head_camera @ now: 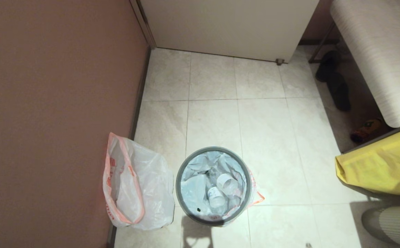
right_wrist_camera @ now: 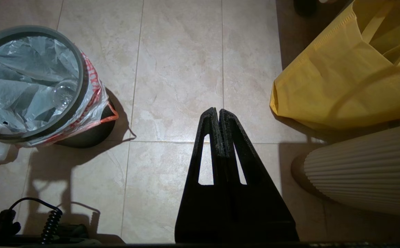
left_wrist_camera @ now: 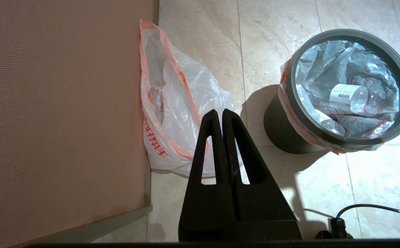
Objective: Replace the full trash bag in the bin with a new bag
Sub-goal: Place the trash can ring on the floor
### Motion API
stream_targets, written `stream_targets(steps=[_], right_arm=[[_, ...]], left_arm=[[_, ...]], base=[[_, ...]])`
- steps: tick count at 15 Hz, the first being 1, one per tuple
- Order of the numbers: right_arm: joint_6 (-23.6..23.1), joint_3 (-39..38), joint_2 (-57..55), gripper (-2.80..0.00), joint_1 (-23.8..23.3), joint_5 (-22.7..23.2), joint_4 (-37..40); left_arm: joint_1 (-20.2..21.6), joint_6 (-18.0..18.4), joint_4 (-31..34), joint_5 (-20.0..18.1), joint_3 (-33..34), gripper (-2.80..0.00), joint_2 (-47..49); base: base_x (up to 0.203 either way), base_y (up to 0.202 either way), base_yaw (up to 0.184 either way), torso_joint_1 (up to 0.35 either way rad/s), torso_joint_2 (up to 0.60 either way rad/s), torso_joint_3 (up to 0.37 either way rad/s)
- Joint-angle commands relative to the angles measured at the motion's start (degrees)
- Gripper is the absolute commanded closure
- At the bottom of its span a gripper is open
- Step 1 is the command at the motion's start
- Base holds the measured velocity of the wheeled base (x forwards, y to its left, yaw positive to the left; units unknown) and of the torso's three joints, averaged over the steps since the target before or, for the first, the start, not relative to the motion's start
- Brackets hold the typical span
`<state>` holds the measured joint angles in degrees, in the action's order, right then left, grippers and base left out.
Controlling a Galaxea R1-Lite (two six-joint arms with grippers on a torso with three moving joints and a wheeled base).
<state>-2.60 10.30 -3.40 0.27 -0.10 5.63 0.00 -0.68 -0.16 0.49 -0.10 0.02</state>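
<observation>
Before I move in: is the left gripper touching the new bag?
Apart: left gripper hangs shut above the new bag; absent from head view, where the bag stands alone.

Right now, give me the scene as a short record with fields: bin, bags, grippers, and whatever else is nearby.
bin: the bin stands on the tiled floor, grey hoop on its rim
full trash bag: the full trash bag lines the bin, cups and bottles inside
new bag: the new bag stands open against the wall, left of the bin
left gripper: shut, holding nothing
right gripper: shut, holding nothing
nearby: yellow fabric bag on the right

Tiled floor carries the bin, new bag, yellow bag.
</observation>
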Motion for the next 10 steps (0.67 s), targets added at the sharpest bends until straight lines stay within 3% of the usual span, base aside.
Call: stream_targets(steps=[1,7,10], right_arm=[[0.0,3.5,-4.3,0.00,0.1,-0.1,0.6],[-1.7,16.1,-20.0,0.00,0.1,0.0,0.5],[-2.0,26.6,-29.0,0.00,0.1,-0.2,0.7]], left_arm=[[0.0,0.0,0.0,0.0,0.0,0.00,0.0],[0.0,0.0,0.0,0.0,0.0,0.00,0.0],[0.0,0.0,0.0,0.0,0.0,0.00,0.0]], base=[[0.000,0.000,0.000,0.000,0.00,0.000],[0.000,0.000,0.000,0.000,0.00,0.000],[0.000,0.000,0.000,0.000,0.00,0.000]])
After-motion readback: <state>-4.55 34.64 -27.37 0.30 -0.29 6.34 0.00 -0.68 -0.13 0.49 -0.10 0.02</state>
